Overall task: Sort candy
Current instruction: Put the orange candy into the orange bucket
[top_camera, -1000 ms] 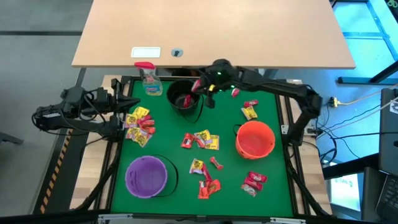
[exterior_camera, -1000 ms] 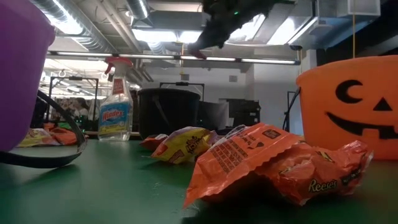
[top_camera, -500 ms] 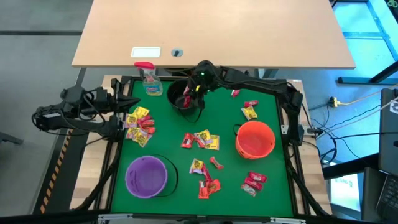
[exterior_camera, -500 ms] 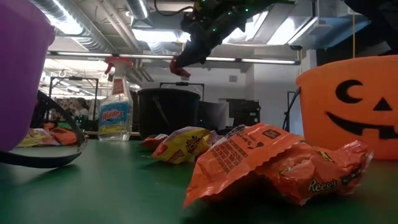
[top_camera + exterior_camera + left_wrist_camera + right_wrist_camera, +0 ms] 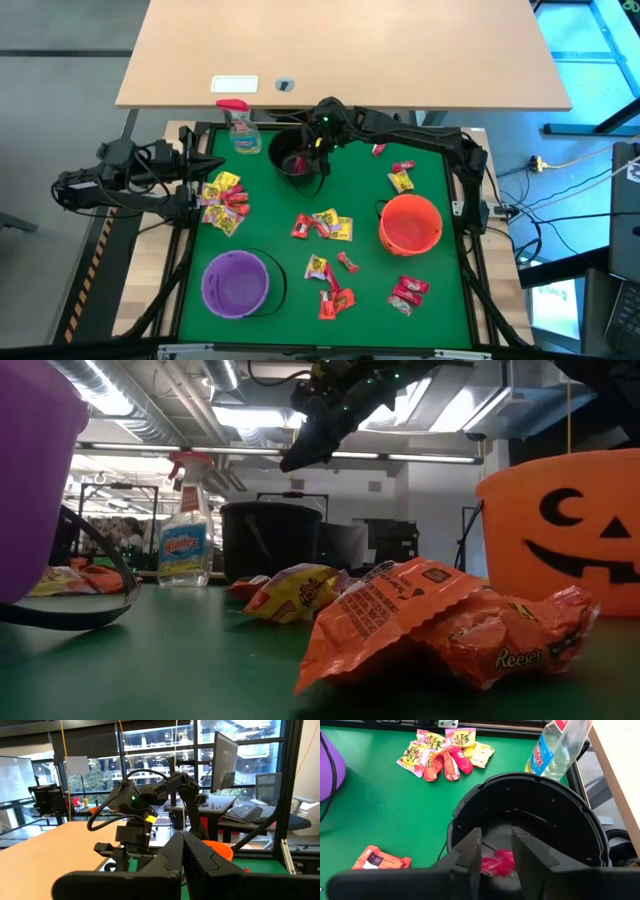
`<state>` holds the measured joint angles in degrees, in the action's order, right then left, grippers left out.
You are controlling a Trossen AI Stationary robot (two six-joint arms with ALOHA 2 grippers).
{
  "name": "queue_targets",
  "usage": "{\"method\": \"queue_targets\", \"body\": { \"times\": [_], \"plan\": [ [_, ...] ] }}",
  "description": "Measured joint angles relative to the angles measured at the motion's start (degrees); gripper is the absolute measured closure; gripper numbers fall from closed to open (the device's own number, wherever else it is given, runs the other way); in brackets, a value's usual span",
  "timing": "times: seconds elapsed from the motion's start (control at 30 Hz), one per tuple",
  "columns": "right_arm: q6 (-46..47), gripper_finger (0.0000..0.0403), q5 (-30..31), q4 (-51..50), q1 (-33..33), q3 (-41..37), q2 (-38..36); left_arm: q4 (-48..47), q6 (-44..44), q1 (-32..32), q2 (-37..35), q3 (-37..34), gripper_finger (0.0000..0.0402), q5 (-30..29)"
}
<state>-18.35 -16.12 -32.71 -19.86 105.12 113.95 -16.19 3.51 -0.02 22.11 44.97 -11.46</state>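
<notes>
**Right arm poised over the black bucket, red sweet lying inside**

The right gripper (image 5: 310, 150) hangs just above the black bucket (image 5: 298, 158), which stands at the far side of the green counter (image 5: 270, 225). Seen past the arm's own 2 fingers (image 5: 470, 851), the jaws stand apart with nothing between them, and a red sweet (image 5: 497, 862) lies on the bucket's floor directly below. From table height the gripper (image 5: 300, 455) shows clear of the bucket's rim (image 5: 271, 508), not touching it.

The spray bottle (image 5: 240, 125) with the red top stands just beside the black bucket, on the left arm's side. The rest of the candy lies loose on the counter: a heap of yellow and red packets (image 5: 223, 200) beyond the bottle's side of the bucket, near the left arm; a small cluster (image 5: 322, 226) in front of the bucket toward the counter's middle; a few more (image 5: 333, 285) farther out still; and 2 or 3 packets (image 5: 398, 172) off to the bucket's other side. The orange bucket (image 5: 410, 224) sits on that same side, nearer than those packets, with red packets in front of it. The purple bucket (image 5: 236, 284) stands well apart from the black one, at the near corner on the left arm's side.

The left gripper (image 5: 190, 185) waits at the counter's edge by the yellow and red heap, its jaws pressed together and empty (image 5: 182, 857).
</notes>
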Motion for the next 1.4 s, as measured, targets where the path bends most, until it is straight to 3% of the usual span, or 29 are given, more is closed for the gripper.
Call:
{"method": "queue_targets", "body": {
  "times": [0.2,0.4,0.67,0.83,1.03,1.4],
  "plan": [
    [-0.3,0.0271,1.6,-2.1,0.0,0.0,-0.2,0.0,0.0,0.0,0.0,0.0,0.0401,0.0],
    [2.3,0.027,1.7,-19.3,1.6,0.0,-3.2,1.7,-0.4,0.0,0.9,0.0,0.0401,0.0],
    [5.4,0.0269,12.3,-33.1,8.2,-0.1,-9.2,2.2,3.6,0.0,8.4,0.0,0.0401,-0.1],
    [9.1,0.0269,18.4,-32.7,10.4,-3.3,-14.9,1.7,4.6,0.0,12.7,0.0,0.0401,-0.1],
    [12.4,0.0269,21.1,-25.9,10.4,-13.5,-23.5,1.5,4.5,0.0,16.8,0.0,0.0394,-0.1],
    [15.1,0.0269,29.4,-13.7,10.4,-28.7,-37.6,1.9,3.9,1.8,29.4,0.0,0.027,0.0]
  ]
}}
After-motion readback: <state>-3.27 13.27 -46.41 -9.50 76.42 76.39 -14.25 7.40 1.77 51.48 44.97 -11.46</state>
